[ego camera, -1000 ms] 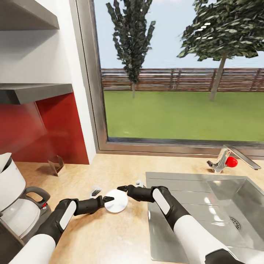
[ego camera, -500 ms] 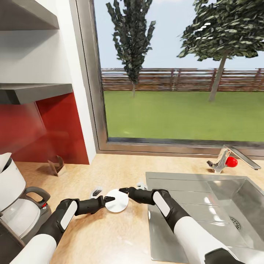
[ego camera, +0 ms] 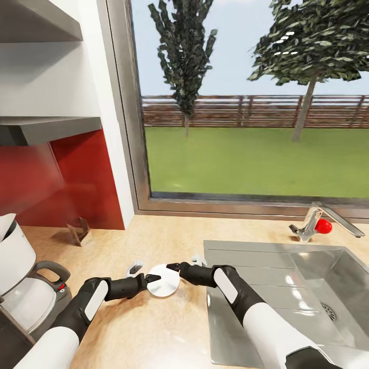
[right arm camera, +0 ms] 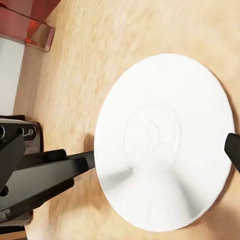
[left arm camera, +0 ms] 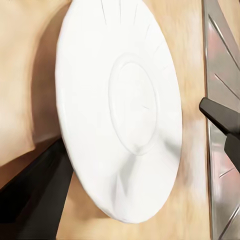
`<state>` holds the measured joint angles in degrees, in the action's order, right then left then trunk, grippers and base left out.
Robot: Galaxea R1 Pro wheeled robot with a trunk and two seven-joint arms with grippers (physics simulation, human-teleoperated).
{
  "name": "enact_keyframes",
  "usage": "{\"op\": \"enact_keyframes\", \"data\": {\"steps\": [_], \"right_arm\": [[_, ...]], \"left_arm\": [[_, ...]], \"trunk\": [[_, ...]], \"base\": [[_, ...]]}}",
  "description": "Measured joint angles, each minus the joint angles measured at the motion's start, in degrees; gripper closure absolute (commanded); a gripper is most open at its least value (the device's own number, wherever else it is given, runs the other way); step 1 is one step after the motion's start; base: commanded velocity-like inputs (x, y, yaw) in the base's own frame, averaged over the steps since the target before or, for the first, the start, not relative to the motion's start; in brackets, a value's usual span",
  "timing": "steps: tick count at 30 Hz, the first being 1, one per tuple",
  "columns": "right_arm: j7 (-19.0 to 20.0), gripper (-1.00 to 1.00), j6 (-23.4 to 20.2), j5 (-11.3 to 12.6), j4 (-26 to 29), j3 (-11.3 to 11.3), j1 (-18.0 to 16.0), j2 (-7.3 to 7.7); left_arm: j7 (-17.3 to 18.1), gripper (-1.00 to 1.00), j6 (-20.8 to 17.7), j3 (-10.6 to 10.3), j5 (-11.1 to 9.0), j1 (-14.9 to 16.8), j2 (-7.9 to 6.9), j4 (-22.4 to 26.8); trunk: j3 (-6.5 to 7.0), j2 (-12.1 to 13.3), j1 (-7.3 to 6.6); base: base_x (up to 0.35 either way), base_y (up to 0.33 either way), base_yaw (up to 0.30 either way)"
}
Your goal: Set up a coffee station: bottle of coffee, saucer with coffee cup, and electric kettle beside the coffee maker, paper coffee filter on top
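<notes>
the small flat round white saucer (ego camera: 163, 280) lies on the long light-wood kitchen countertop (ego camera: 169, 241), just left of the steel sink (ego camera: 287, 287), squarely between the two arms. the left gripper (ego camera: 148, 280) has its dark fingers (left arm camera: 35, 195) at the disc's left edge, and the right gripper (ego camera: 173, 267) meets the far-right rim. i cannot tell whether either pair is clamped or merely touching. the tall coffee maker with its clear glass carafe (ego camera: 23, 292) stands well left, so the left arm looks nearer for carrying it there.

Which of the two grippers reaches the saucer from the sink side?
The right gripper: it meets the saucer from the steel sink side, while the left gripper comes from the coffee maker side.
</notes>
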<state>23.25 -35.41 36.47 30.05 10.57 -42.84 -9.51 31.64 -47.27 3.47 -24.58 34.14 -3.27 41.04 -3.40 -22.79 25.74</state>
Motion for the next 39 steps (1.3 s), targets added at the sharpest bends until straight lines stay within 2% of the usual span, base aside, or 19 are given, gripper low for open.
{"op": "enact_keyframes", "data": {"steps": [30,39], "right_arm": [[0.1,-1.00,0.5,0.1,-1.3,0.1,0.0,-0.15],[0.1,-1.00,2.4,0.0,-2.2,0.1,0.0,-0.18]], "left_arm": [[0.0,-1.00,-0.1,0.1,-0.1,0.0,0.09,0.0],[0.0,-1.00,0.0,0.1,0.0,0.0,0.04,-0.1]], "trunk": [[0.00,0.0,-0.01],[0.00,0.0,0.00]], "base": [[0.012,0.010,0.000],[0.049,0.030,0.000]]}}
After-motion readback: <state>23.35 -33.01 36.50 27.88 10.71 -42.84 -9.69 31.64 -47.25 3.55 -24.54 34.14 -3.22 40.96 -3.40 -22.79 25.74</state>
